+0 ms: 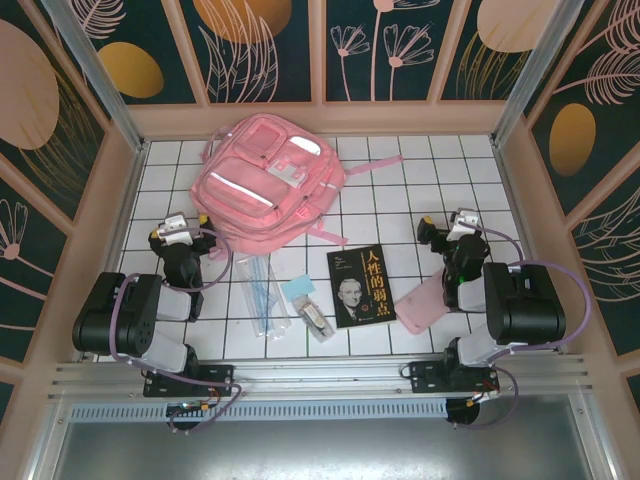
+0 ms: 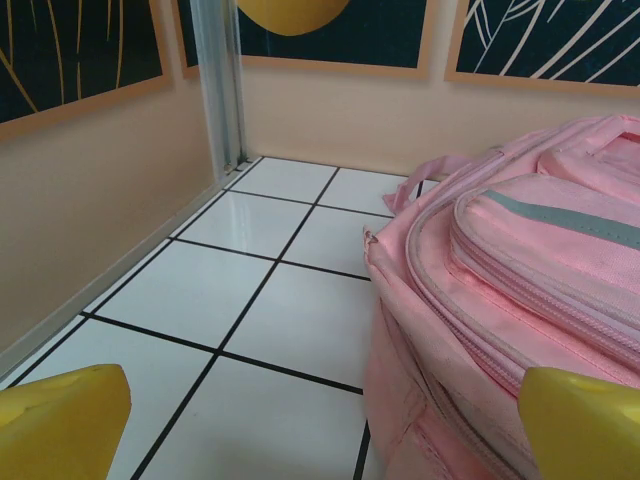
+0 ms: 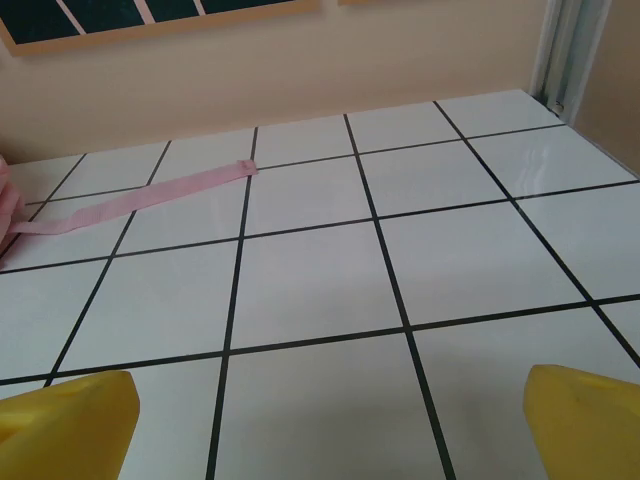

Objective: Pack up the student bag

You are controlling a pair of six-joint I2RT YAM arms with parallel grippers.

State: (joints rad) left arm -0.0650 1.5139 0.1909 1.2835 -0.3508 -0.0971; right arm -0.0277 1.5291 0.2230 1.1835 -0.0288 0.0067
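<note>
**Student bag** (image 1: 262, 180): large pink backpack lying flat at the far left-centre of the white tiled table (image 1: 420, 180). Glossy front pockets and pale reflective stripes face up. One pink strap (image 1: 355, 165) trails to the right across the tiles, its end lying flat on the grid lines in the right wrist view.

**Left gripper** (image 1: 180, 225): near the bag's near-left corner, jaws spread wide, nothing between them. In the left wrist view the bag's zipped side rises just beyond the right-hand yellow fingertip (image 2: 585, 420). Whether they touch cannot be told.

**Right gripper** (image 1: 455, 225): over bare tiles on the right side, well apart from the bag, jaws spread wide and empty. Its yellow fingertips (image 3: 65, 415) sit at the lower corners of the right wrist view.

**Loose items**, in a row near the front edge between the two arms, left to right:
- clear sleeve (image 1: 262, 295) holding thin pens
- small clear packet (image 1: 310, 308) with a pale blue card
- dark book (image 1: 360, 285), face up, with a portrait and Chinese title on the cover
- flat pink pouch (image 1: 422, 306), lying askew, its right end under the right arm
</note>
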